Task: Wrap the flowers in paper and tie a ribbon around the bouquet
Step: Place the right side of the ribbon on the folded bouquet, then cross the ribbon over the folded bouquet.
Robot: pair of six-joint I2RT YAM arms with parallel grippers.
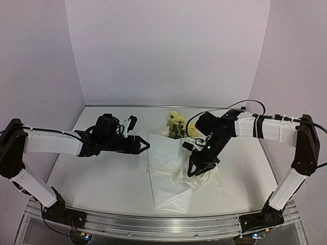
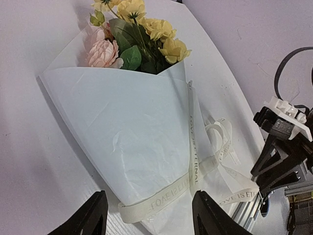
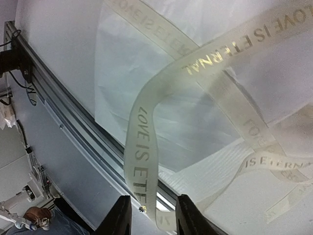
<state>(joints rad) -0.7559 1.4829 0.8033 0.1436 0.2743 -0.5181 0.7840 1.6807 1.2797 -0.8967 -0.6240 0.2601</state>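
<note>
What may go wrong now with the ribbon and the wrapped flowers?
The ribbon end hangs between the fingers of the open right gripper; pulling away might snag it and drag the loose loops undone. The paper cone narrows toward the ribbon, so the ribbon may slide down and loosen.

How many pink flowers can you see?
1. The pink flower sits at the left of the bunch, against the paper, beside the yellow flowers. Others may hide inside.

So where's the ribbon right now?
In the top view the ribbon lies right of centre, banded round the paper directly beneath the right gripper; one tail runs between its parted fingers.
</note>
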